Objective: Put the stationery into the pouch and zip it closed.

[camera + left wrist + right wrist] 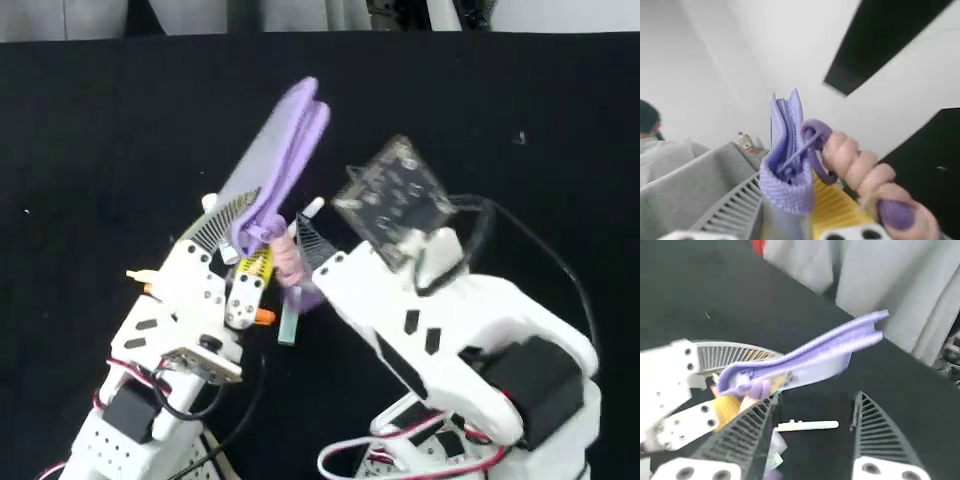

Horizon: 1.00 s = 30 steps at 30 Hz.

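The purple pouch (285, 150) is held up off the black table, slanting away from the arms. My left gripper (245, 238) is shut on its near end, by the zipper. In the left wrist view the pouch's end (785, 175) sits between the grey and yellow fingers, with a pink twisted strap (860, 170) hanging from the zipper ring. My right gripper (810, 430) stands open just beside and below the pouch (825, 347), holding nothing. A white pen (807, 425) lies on the table between its fingers. A pale green stick (289, 325) lies under the grippers.
The black table (520, 120) stretches behind and to both sides of the arms. The right arm's wrist camera board (395, 195) stands close to the pouch. Grey curtains (890, 280) hang beyond the table's far edge.
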Motion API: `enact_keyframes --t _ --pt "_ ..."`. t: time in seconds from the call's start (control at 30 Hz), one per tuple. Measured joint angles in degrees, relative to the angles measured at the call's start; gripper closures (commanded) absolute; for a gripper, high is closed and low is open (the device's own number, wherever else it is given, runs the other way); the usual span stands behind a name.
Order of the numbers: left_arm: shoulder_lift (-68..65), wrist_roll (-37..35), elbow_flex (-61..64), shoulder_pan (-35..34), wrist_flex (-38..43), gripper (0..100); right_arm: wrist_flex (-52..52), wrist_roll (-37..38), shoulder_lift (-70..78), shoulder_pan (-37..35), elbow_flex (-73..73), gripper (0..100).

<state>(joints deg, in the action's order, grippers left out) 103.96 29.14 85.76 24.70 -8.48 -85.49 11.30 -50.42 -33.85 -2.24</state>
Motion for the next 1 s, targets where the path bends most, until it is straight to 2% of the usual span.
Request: enact_keyframes --t 0.13,0.27,0.53,0.9,1.0 --pt "0.0 0.0 5.4 -2.5 8.0 97 -0.1 -0.1 0.9 -0.2 -3.2 77.5" --pt "0.0 0.0 7.3 -2.7 11.7 97 -0.1 2.0 0.3 -0.4 -6.2 77.5" --pt "0.0 0.0 7.3 -2.8 12.2 97 1.0 2.5 -7.6 -10.2 -11.3 77.5" --pt "0.0 0.1 7.3 -1.3 12.2 97 18.1 2.5 -16.2 -10.5 -32.6 78.4" --pt "0.0 0.0 7.3 -1.3 12.2 97 20.4 2.5 -19.1 -10.5 -35.6 84.3"
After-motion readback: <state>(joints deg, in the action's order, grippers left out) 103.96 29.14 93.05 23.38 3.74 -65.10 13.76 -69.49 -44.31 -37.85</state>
